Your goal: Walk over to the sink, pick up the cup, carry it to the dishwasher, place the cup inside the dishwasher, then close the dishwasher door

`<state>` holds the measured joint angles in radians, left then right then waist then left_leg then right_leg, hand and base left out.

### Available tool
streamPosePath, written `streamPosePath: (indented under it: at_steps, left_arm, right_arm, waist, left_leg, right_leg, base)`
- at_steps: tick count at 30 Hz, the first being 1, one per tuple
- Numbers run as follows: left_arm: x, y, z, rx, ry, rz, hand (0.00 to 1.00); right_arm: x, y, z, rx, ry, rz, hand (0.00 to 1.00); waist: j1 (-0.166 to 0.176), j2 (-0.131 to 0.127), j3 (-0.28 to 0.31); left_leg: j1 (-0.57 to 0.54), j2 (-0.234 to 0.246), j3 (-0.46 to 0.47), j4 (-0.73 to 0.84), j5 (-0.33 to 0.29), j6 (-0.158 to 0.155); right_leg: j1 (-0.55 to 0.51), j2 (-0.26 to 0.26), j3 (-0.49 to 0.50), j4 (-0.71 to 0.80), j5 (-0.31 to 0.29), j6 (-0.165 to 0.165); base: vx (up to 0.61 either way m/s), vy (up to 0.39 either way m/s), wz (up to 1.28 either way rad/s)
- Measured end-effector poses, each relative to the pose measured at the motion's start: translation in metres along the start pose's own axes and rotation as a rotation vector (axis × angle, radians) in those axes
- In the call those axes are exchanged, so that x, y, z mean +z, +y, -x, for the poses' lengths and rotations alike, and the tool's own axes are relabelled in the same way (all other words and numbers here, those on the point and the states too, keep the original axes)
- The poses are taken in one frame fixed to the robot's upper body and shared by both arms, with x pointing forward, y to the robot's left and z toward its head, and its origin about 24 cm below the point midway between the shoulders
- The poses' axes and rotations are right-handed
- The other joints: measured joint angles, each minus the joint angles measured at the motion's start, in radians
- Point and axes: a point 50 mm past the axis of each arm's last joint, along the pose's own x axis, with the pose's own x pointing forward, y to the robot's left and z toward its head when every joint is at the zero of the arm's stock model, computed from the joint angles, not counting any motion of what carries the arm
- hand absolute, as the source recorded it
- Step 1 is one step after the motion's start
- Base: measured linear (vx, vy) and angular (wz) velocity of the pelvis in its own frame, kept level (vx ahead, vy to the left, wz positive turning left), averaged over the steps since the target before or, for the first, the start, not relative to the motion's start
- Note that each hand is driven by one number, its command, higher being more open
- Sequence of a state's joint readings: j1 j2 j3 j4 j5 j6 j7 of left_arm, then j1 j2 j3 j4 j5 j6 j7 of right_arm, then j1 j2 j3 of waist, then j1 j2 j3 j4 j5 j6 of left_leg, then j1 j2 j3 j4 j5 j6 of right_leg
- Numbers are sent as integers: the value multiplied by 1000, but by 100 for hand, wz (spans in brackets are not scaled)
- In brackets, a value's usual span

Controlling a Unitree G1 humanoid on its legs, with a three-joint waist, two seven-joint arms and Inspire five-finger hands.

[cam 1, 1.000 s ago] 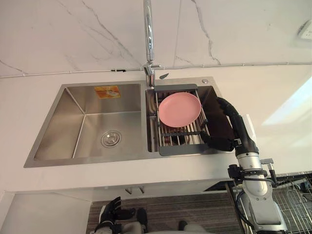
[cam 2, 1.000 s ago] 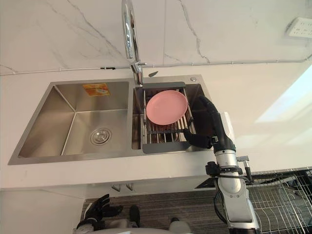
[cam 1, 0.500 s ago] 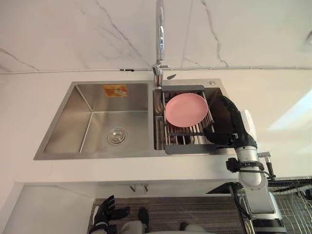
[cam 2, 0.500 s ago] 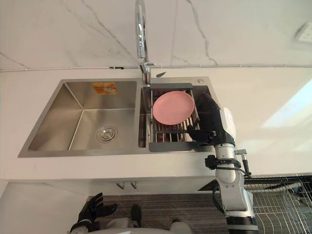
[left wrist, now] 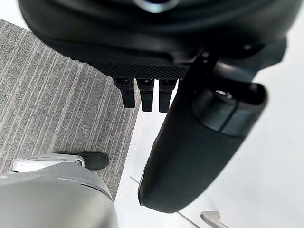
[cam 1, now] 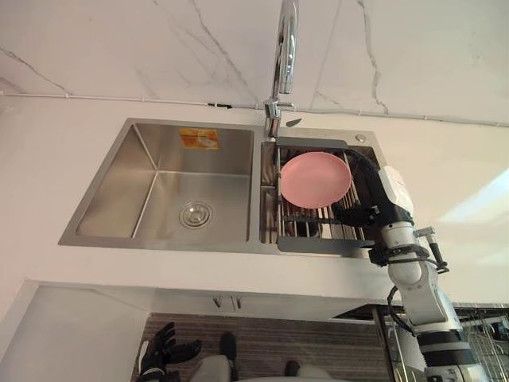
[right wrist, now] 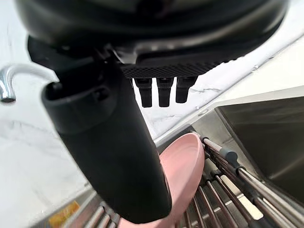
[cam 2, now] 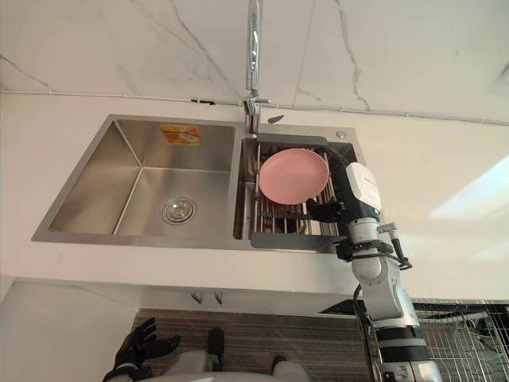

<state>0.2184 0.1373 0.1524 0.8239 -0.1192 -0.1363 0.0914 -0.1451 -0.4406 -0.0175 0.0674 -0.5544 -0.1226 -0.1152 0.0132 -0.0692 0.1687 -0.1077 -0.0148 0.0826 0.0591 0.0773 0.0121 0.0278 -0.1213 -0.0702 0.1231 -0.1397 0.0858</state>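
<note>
The steel double sink point(cam 1: 159, 243) is set in a white counter. A dish rack point(cam 1: 318, 245) spans its right basin and carries a pink plate point(cam 1: 314, 179), also seen in the right wrist view point(right wrist: 183, 166). My right hand point(cam 1: 366, 208) hovers over the rack's right end, just right of the plate. Its fingers point(right wrist: 164, 92) are straight and it is open, holding nothing. A dark shape point(cam 1: 306, 227) lies under the rack bars; I cannot tell what it is. My left hand point(cam 1: 163, 350) hangs low by the floor, open, with its fingers point(left wrist: 147, 97) straight.
A tall chrome faucet point(cam 1: 285, 56) rises behind the divider between the basins. The left basin point(cam 1: 195, 213) holds just its drain. A wire dishwasher rack point(cam 2: 465, 334) shows at the lower right, below counter level. Marble wall stands behind the counter.
The camera has moved, so the sink sits further right in the picture. My right hand has drawn in over the rack's right end, closer to the plate. The left hand stays low.
</note>
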Motion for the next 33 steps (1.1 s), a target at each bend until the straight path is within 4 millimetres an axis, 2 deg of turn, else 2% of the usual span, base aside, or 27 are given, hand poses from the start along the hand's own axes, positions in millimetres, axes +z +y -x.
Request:
streamPosePath:
  at_steps: [12,24,33]
  left_arm:
    - [7,-1,-2,16,-31,14,90]
    - [13,-3,-3,12,-55,26,90]
    - [25,-7,-7,14,-93,32,90]
  right_arm:
    - [2,-4,-22,42,-50,194,90]
    - [-1,-12,-29,15,-50,292,90]
    - [3,-20,-38,-25,-71,353,90]
  waist:
    - [7,7,79]
    - [14,38,105]
    - [2,44,126]
  left_leg:
    - [-86,11,-4,131,-57,0]
    - [-127,18,-5,210,-98,8]
    - [-146,18,-7,225,-108,1]
  right_leg:
    - [-45,2,-6,47,-10,-3]
    - [-61,4,-6,73,-28,-1]
    - [-82,3,-7,98,-46,-10]
  base:
    - [-19,5,1]
    - [0,0,0]
    - [-3,-1,0]
